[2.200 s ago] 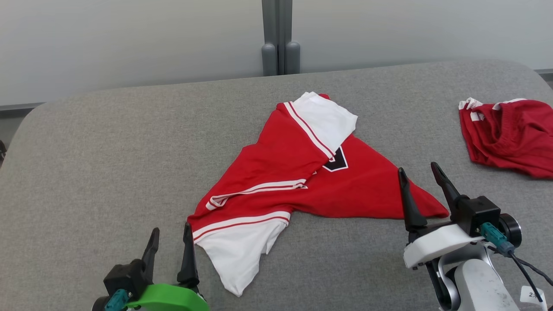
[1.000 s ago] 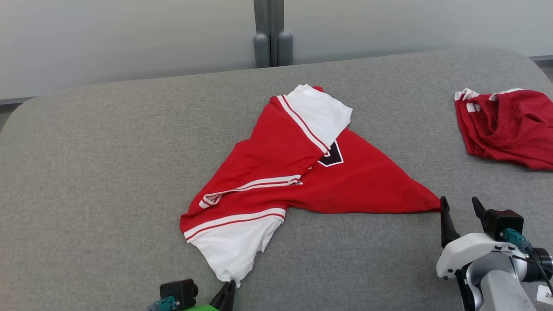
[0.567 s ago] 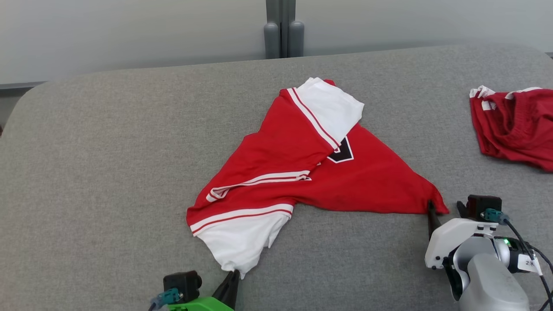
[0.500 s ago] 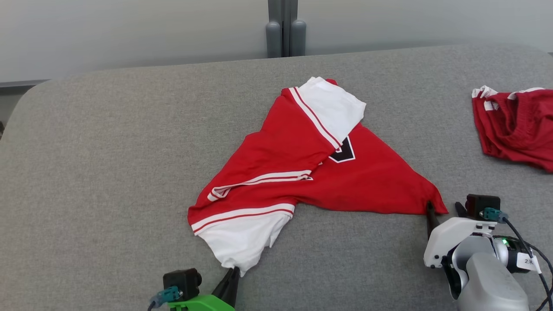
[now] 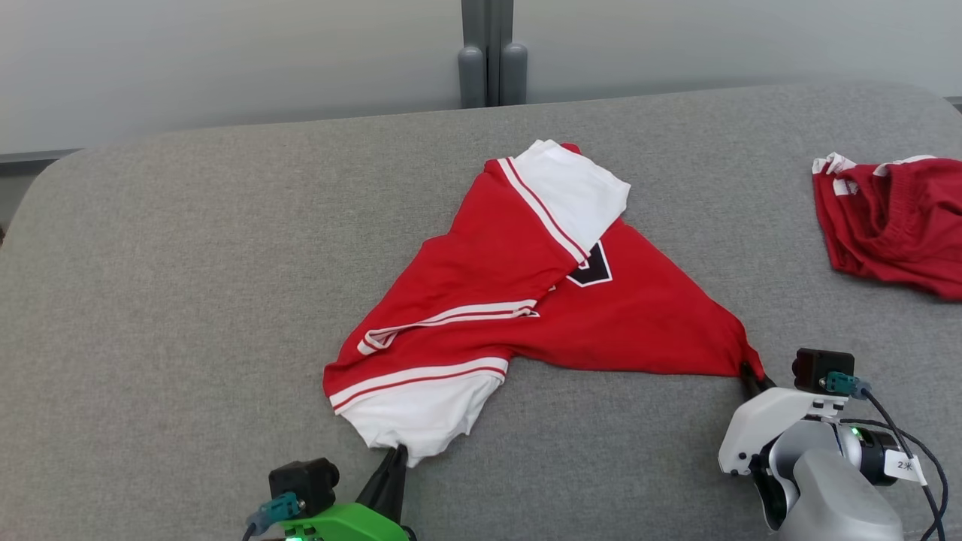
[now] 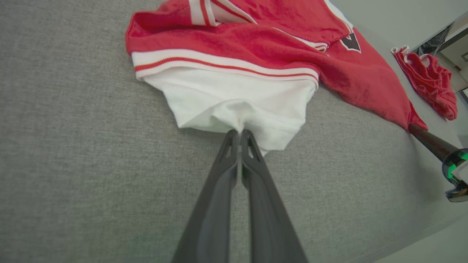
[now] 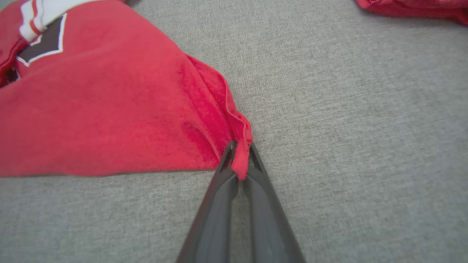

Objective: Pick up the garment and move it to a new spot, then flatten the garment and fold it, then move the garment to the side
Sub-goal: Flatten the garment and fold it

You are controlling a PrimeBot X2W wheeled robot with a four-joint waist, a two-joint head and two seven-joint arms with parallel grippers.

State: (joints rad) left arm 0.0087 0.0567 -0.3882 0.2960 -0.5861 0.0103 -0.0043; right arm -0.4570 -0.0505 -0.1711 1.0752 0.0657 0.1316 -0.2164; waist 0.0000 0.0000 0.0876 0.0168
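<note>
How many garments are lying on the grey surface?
2: a red-and-white jersey in the middle, and a crumpled red garment at the far right edge. None seems hidden.

Likely a lab: grey fabric-covered table [image 5: 188, 263] before bare pale partitions [image 5: 225, 68].

Work surface [image 5: 188, 263]: broad, grey woven fabric cover, rounded far corners at upper left and upper right of head view. Behind it: pale grey-white wall panels [image 5: 225, 60], matte, plain. Grey vertical post [image 5: 492, 22] at top centre, two round-capped tubes [image 5: 470, 75] flanking its foot. Dark skirting strip [image 5: 37, 156] at far left. Light soft, even; shadows faint. Left wrist view, lower right: pale floor [image 6: 438, 248] past surface edge.
</note>
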